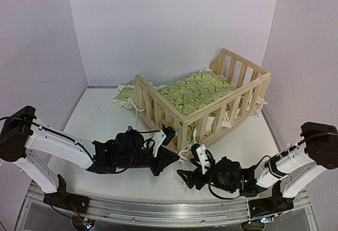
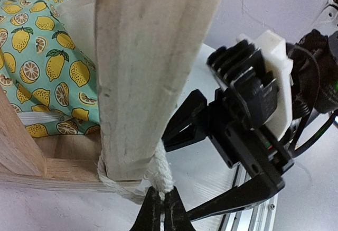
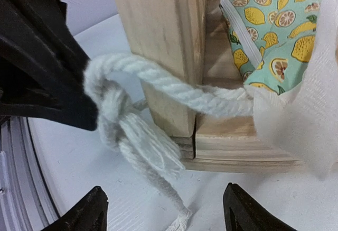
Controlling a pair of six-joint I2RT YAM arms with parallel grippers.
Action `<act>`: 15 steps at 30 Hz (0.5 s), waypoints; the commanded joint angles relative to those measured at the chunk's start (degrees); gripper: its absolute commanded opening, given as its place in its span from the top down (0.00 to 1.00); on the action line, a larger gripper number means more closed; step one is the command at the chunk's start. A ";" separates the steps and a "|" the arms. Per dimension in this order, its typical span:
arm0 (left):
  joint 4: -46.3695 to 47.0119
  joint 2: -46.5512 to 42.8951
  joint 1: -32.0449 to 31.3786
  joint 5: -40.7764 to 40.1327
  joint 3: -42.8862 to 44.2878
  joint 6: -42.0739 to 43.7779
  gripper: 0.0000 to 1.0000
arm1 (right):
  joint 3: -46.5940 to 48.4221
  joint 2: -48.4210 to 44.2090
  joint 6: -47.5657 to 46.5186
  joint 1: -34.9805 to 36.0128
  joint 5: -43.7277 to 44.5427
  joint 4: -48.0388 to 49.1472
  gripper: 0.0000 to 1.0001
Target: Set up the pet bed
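No legible text, labels, brands, numbers or signs on anything in three views.

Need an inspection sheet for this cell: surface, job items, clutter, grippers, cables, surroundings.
Surface: white table, no damage seen.
Job's things: pet bed upright, lemon-print cushion inside; white rope tied round its near corner post.
Clutter: nothing seen.
Grippers: left gripper shut on the rope; right gripper open beside the knot.
Cables: black cable along the left arm.
Surroundings: plain pale walls.
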 commanded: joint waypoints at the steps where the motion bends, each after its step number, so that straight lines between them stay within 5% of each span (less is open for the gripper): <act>1: 2.29 -1.70 -0.22 0.93 0.95 -7.52 1.00 | 3.04 5.28 2.27 0.09 7.16 5.38 0.23; 6: 2.29 -2.71 -0.27 0.94 0.46 -11.40 1.00 | 5.65 11.87 1.28 0.06 7.03 10.63 0.44; 12: 2.37 -5.46 -0.36 -1.83 -1.72 -17.93 1.00 | 1.81 12.16 4.13 0.07 7.47 13.80 0.97; 15: 2.33 -7.65 -1.23 -6.02 -3.97 -20.12 1.00 | -0.65 10.46 5.91 0.05 7.38 13.92 1.00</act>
